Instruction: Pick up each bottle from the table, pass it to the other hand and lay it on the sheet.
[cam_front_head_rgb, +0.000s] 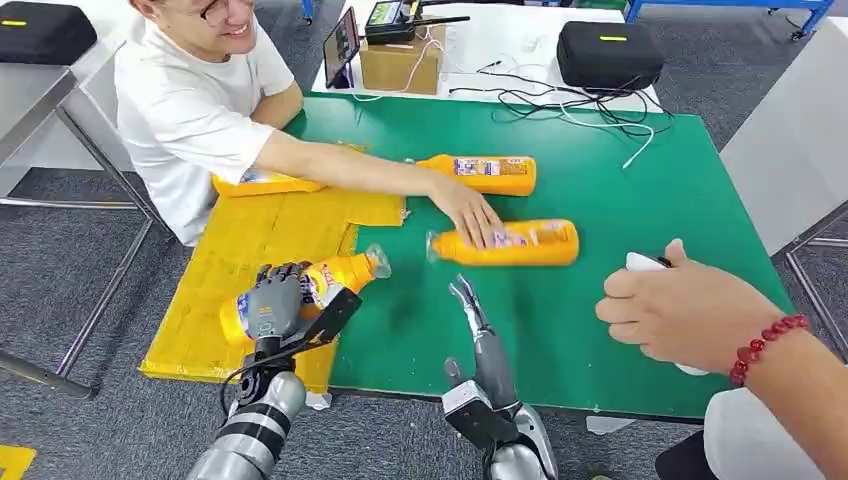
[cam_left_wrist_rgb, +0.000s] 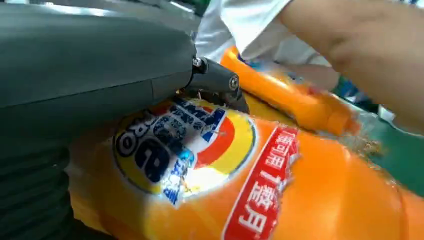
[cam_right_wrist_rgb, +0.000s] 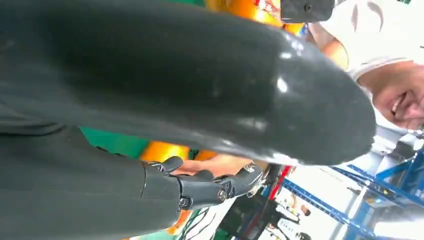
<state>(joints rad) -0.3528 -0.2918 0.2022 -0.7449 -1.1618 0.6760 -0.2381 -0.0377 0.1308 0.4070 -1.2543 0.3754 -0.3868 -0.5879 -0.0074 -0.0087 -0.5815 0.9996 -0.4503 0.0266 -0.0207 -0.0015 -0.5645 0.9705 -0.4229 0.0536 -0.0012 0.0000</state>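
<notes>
Left hand (cam_front_head_rgb: 272, 301) grips a bottle (cam_front_head_rgb: 340, 275); right hand (cam_front_head_rgb: 478, 330) seemingly empty, extended.

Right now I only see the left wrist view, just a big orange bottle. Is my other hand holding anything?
Observer: No. Your right hand holds nothing and is over the green table.
Operator: How many bottles are lying on the table?
Observer: Two: the far bottle and the near bottle. A person's hand rests on the near one.
Operator: Any on the sheet?
Observer: One. The sheet bottle lies at the far end of the yellow sheet, partly under the person's arm.
</notes>
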